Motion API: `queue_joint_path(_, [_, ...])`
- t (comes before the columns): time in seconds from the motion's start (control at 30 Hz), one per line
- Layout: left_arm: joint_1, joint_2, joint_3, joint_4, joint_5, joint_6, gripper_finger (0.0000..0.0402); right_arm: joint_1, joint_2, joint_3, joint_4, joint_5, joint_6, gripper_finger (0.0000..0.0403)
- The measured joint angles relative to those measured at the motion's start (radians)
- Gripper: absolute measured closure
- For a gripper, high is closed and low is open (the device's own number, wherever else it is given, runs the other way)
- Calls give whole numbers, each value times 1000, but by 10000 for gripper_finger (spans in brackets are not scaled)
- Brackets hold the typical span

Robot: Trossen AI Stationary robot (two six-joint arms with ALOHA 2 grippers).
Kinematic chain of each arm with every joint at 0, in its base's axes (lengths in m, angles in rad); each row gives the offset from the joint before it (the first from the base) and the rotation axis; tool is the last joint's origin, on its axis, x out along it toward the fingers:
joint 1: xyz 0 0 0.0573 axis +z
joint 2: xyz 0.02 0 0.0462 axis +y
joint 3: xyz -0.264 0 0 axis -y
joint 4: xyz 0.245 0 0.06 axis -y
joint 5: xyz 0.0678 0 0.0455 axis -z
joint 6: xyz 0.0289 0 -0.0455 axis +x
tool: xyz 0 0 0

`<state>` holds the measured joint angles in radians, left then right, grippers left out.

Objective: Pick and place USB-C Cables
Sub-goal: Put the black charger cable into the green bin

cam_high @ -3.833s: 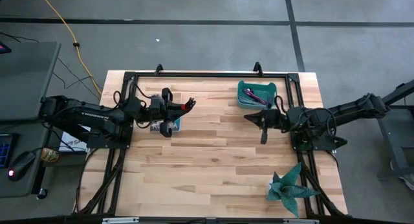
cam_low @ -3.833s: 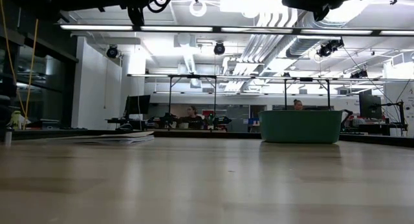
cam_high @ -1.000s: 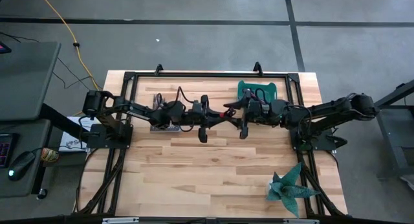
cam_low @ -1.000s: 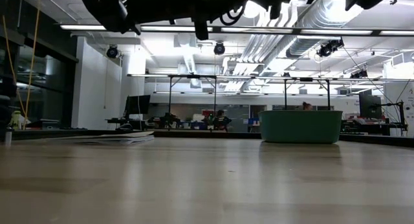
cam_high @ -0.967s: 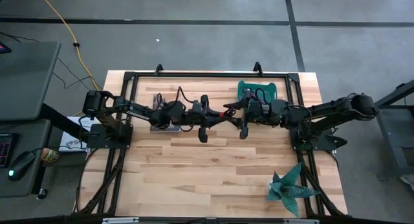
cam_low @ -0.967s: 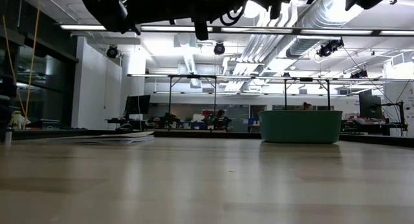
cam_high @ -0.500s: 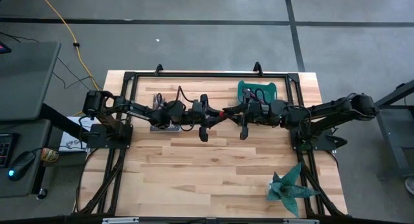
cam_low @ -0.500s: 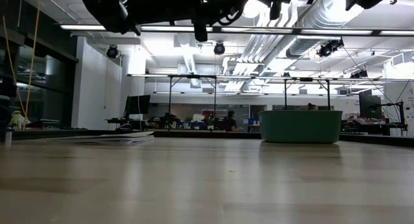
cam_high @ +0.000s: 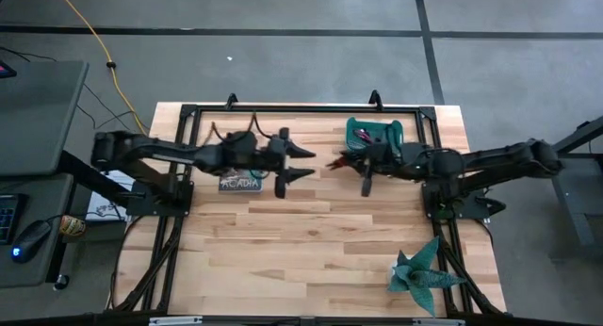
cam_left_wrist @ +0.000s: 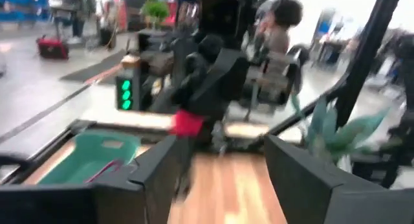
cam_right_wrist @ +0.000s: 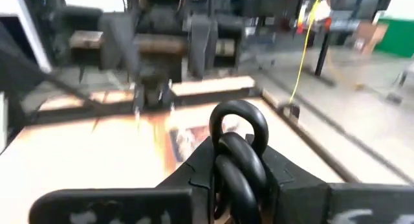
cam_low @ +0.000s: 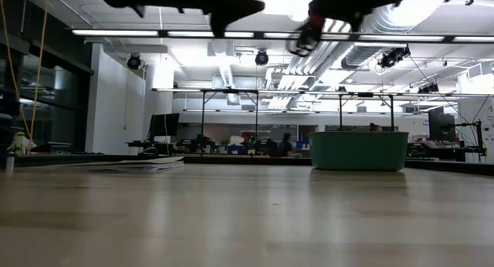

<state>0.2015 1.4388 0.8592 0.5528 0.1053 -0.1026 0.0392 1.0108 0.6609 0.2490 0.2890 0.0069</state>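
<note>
- The left gripper [cam_high: 306, 163] is seen over the middle of the table [cam_high: 311, 260], at the far half, with its fingers [cam_left_wrist: 165, 169] spread apart and nothing between them.
- In the left wrist view, only bare wood and the other arm are seen through the gap between the two dark fingers.
- The right gripper [cam_high: 341, 161] is seen just right of the table's middle, facing the left one, with a small gap between the two.
- Its fingers are closed on a red-and-black cable [cam_right_wrist: 236, 159]; in the right wrist view, black loops of it are seen standing up between the finger bases.
- A red tip of the cable is seen at the gripper's front in the high view, and as a red patch in the left wrist view.
- In the low view, the cable [cam_low: 302, 37] is seen hanging as a small loop, well above the table.
- A green bin [cam_high: 350, 128] stands at the far right of the table, just behind the right arm; a pink cable [cam_left_wrist: 107, 170] is seen lying inside it.
- A printed sheet [cam_high: 240, 183] lies flat under the left arm.
- A teal leafy plant [cam_high: 419, 272] rests at the near right corner, well apart from both grippers.
- The other cables cannot be made out.
</note>
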Motion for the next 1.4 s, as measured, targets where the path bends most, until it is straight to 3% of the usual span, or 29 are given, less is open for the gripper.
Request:
queue_joint_path(0.13, [22, -133, -52, -129, -12, 27, 187, 13, -155, 0, -289, 1, 91, 359])
queue_joint_path(0.3, [34, -300, -216, -15, -35, 25, 186, 58, -319, -3, -555, 87, 196, 359])
queue_joint_path(0.53, [33, -429, -407, 191, -39, -27, 186, 107, -392, -4, -584, 134, 207, 361])
queue_joint_path(1.03, [32, -439, -422, 192, -38, 1, 186, 89, -309, 12, -575, 153, 180, 361])
queue_joint_path(1.2, [32, -439, -422, 192, -38, 2, 186, 2, -165, 178, -663, 175, 121, 361])
queue_joint_path(1.4, [32, -438, -422, 187, -38, 2, 186, -155, 67, 481, -945, 223, 71, 361])
